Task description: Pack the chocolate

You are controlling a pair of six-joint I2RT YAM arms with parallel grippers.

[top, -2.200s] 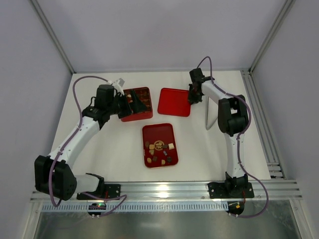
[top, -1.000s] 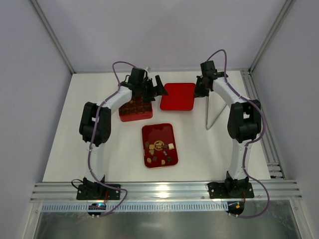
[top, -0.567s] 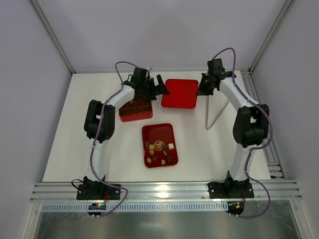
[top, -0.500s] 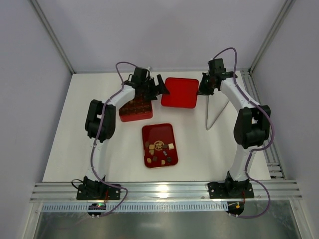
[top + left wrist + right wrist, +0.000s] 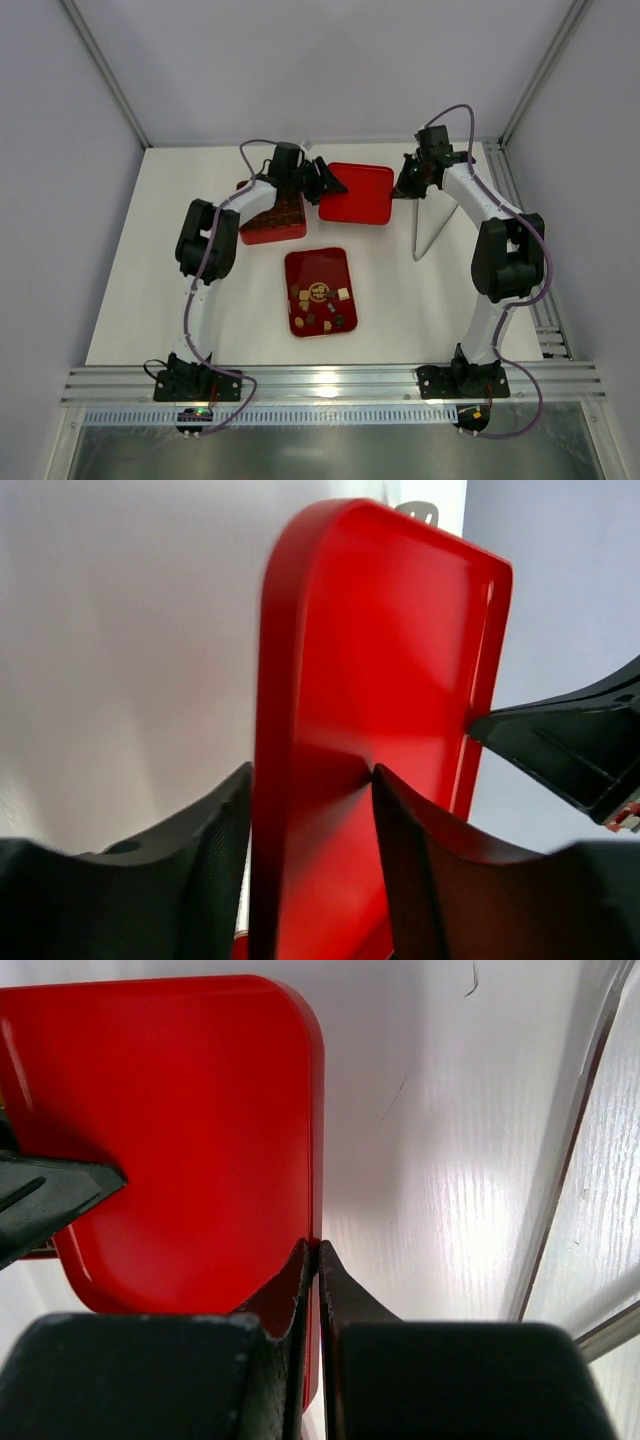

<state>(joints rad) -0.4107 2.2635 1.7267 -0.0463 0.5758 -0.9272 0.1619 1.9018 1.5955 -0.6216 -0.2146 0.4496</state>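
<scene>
While both arms reached over the far part of the worktop (image 5: 420, 290), the chocolate (image 5: 320, 300) lay well apart from them, on an open red tray (image 5: 300, 262) in the middle. It was a handful of tiny pieces, dark brown, light brown and cream, some square and some round, scattered loosely. Only the top view showed these pieces, and also a red compartmented box (image 5: 280, 228) partly hidden under the left arm. The same view showed a flat red lid (image 5: 362, 195) between the two end effectors, but not how they held it. The left wrist view showed the left end effector (image 5: 312, 780) with one finger on each side of the lid's rim, not yet pressed against it. The right wrist view showed the right end effector (image 5: 312, 1252) closed tightly on the thin edge at the opposite side of the lid.
</scene>
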